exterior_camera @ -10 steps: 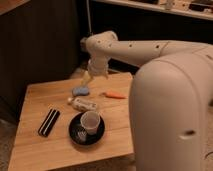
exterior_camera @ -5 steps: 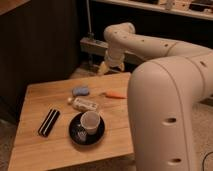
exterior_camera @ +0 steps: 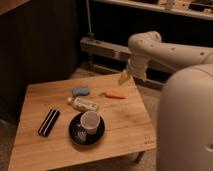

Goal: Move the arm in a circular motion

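A light wooden table (exterior_camera: 127, 137) stands before dark wall panelling. The gripper (exterior_camera: 124, 77) hangs over its far right edge; it is open. Nearer than it and to the left lie an orange stick (exterior_camera: 116, 95), a blue pad (exterior_camera: 80, 91), a white tube (exterior_camera: 84, 104), a cup (exterior_camera: 90, 121) on a black plate (exterior_camera: 75, 136) and a striped bar (exterior_camera: 49, 122). The arm (exterior_camera: 167, 50) reaches from the gripper to the right and nearer the camera, cut off at the right.

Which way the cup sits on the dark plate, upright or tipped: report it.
Upright: the cup stands on the dark plate, round mouth facing up. The pincer hangs over the far edge of the table.
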Action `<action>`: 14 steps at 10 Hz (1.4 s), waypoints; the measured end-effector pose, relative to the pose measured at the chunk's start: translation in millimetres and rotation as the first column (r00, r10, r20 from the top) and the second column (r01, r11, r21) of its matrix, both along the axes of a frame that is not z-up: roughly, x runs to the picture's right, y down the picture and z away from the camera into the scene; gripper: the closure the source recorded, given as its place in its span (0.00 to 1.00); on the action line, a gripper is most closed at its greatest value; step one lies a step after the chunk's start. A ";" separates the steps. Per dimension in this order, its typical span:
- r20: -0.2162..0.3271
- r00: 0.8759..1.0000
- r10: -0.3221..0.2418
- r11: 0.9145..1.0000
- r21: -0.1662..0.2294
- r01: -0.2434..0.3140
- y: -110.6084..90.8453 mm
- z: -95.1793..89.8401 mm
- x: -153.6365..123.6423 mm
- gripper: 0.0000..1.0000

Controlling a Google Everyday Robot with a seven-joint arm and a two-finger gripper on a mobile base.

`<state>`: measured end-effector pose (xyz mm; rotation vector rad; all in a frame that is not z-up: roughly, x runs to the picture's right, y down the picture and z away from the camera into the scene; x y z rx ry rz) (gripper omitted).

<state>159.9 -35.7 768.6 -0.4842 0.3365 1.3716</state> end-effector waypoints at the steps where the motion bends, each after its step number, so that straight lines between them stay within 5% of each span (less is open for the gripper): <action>1: -0.018 1.000 0.020 1.000 -0.014 -0.020 20.0 -11.5 16.5 0.20; 4: -0.052 0.998 0.046 0.997 -0.057 -0.049 81.8 -53.5 24.0 0.20; 8: -0.015 1.000 0.007 0.991 -0.136 -0.009 155.6 -109.2 -37.3 0.20; 11: 0.100 0.993 -0.063 0.982 -0.168 0.080 168.3 -115.8 -112.7 0.20; 14: 0.251 0.959 -0.134 0.972 -0.157 0.177 158.8 -101.3 -185.7 0.20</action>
